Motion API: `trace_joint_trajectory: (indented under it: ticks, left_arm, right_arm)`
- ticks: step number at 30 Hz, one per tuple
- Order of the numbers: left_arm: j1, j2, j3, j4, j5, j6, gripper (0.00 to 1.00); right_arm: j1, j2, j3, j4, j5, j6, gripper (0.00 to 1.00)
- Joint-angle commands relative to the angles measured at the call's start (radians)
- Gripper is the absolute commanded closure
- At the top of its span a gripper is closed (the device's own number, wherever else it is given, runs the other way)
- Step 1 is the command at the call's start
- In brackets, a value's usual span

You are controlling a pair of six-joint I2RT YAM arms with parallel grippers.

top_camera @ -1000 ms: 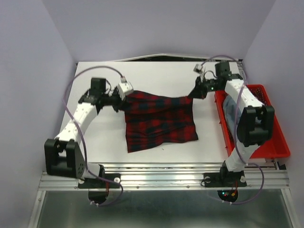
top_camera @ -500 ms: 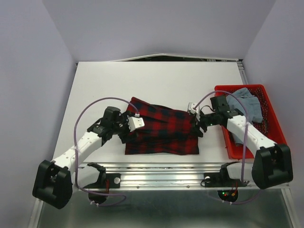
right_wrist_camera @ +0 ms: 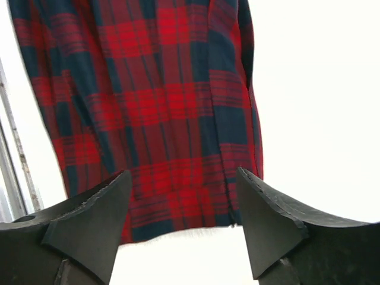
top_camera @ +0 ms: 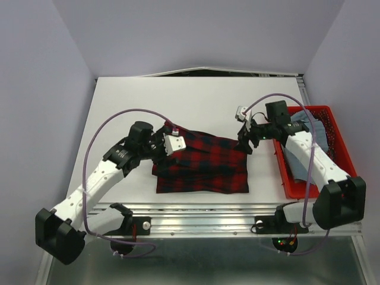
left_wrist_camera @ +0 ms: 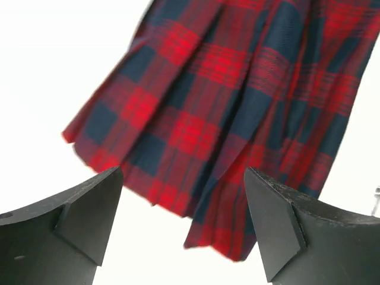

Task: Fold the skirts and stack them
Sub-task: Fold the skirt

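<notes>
Evidently the plaid skirt [top_camera: 202, 166] is lying folded mid-frame, with the left fingers [left_wrist_camera: 77, 219] and right fingers [right_wrist_camera: 83, 219] hovering wide and empty. The next move is likely calling for gripping the plaid skirt, mid-frame.

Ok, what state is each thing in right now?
plaid skirt: folded, lying flat on the table, not held.
light blue skirt: bunched up in the red basket.
red basket: upright, holding the light blue skirt.
left claw: open, empty, over the plaid skirt.
right claw: open, empty, over the plaid skirt.

Past the left fingers [left_wrist_camera: 77, 219], the plaid skirt [left_wrist_camera: 237, 101] runs off the top edge; the right arm [top_camera: 312, 155] partly hides the blue skirt [top_camera: 295, 166].
</notes>
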Motion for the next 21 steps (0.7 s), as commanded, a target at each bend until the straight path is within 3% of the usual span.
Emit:
trace_joint_trajectory:
  ticks: [1, 7, 10, 13, 17, 21]
  left_arm:
    - [-0.050, 0.095, 0.060, -0.066, 0.005, -0.057, 0.05]
    - [-0.113, 0.245, 0.101, -0.079, -0.023, -0.027, 0.10]
    - [-0.129, 0.286, 0.094, -0.111, -0.012, -0.013, 0.23]
    - [-0.143, 0.271, 0.048, -0.093, -0.027, -0.016, 0.27]
    - [-0.151, 0.253, 0.010, -0.053, -0.052, -0.042, 0.39]
    - [-0.154, 0.250, 0.008, -0.044, -0.063, -0.056, 0.54]
  right_arm:
    - [0.005, 0.100, 0.059, -0.172, -0.005, -0.089, 0.25]
    - [0.077, 0.097, -0.044, -0.131, 0.064, -0.109, 0.24]
    - [0.104, 0.094, -0.074, -0.124, 0.093, -0.115, 0.25]
    - [0.117, 0.073, -0.108, -0.118, 0.119, -0.130, 0.26]
    - [0.169, 0.037, -0.169, -0.075, 0.193, -0.129, 0.27]
    - [0.213, -0.009, -0.249, 0.059, 0.296, -0.095, 0.38]
